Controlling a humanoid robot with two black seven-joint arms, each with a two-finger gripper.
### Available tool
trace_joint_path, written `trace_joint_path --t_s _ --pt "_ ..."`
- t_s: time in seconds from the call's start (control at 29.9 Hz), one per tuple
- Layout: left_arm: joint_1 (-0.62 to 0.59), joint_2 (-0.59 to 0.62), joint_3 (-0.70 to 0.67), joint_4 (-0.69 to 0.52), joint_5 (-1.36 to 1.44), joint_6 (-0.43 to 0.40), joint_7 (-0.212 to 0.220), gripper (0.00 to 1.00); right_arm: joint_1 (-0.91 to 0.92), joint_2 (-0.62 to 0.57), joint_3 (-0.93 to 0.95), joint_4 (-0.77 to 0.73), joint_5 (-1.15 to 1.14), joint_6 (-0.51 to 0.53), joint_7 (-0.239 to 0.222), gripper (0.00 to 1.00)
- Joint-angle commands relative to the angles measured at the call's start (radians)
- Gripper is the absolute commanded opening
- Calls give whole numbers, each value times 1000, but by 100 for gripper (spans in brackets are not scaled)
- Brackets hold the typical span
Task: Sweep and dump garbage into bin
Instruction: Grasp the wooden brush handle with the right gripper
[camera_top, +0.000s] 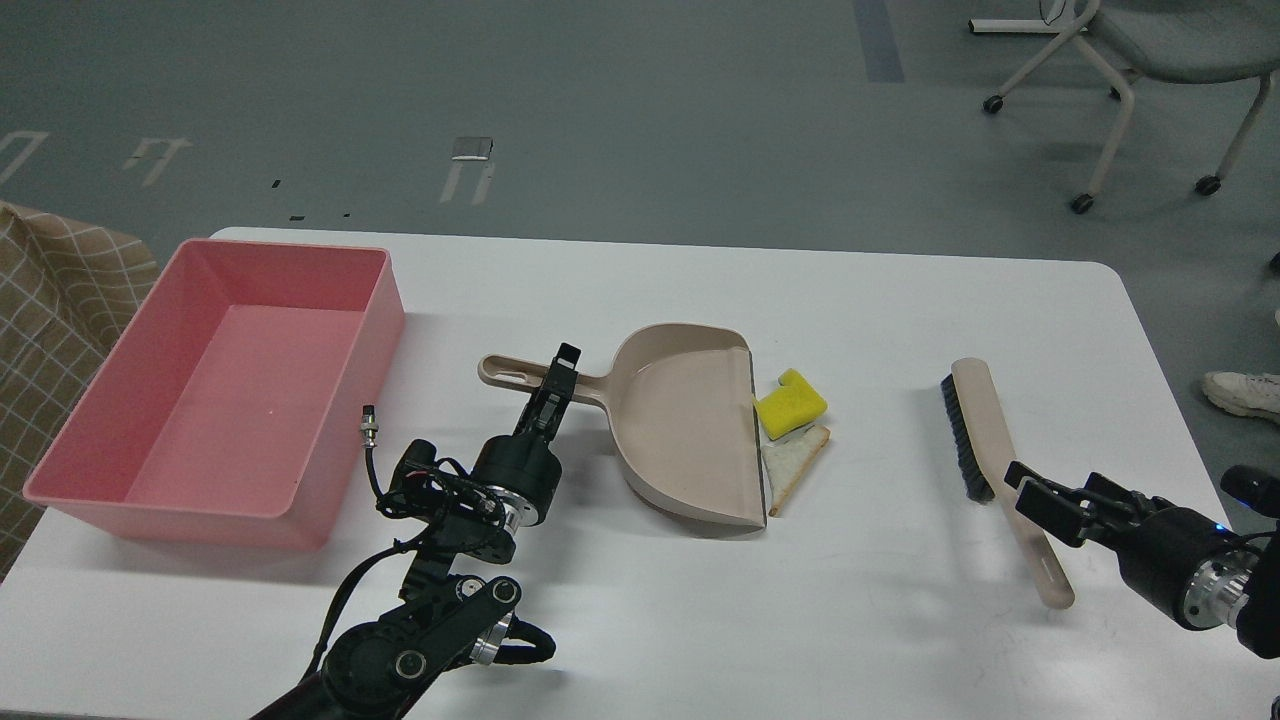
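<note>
Bright even overhead light, soft short shadows (faint beneath the table's objects), sharp focus, no glare

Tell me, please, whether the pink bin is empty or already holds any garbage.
Empty: the bin shows only bare pink floor, while the sponge and bread slice lie on the table beside the dustpan.

Left arm in from bottom-left, elbow folded, wrist angled up and forward – left gripper at its far end, fingers seen nearly edge-on, gap not readable. Right arm enters low from the right edge, forearm near level – right gripper points left, fingers parted.
</note>
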Motion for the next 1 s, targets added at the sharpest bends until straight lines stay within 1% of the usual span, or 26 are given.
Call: trace_joint_path --t_s 0.0,0.1,0.2,0.5,0.97 --pt "-3 0 0 0 -1 0 -1 16 24 -23 -9 5 0 18 3 98" --pt "-3 0 0 0 -2 0 0 17 59 -54 -56 3 0 18 3 98" --pt "-3 0 0 0 -2 0 0 17 84 -60 -99 3 0 18 3 98" --pt "-5 0 0 0 -4 0 0 17 72 -60 -135 3 0 18 3 98" --pt "-3 0 0 0 -5 0 0 17 61 -59 -138 3 0 18 3 98"
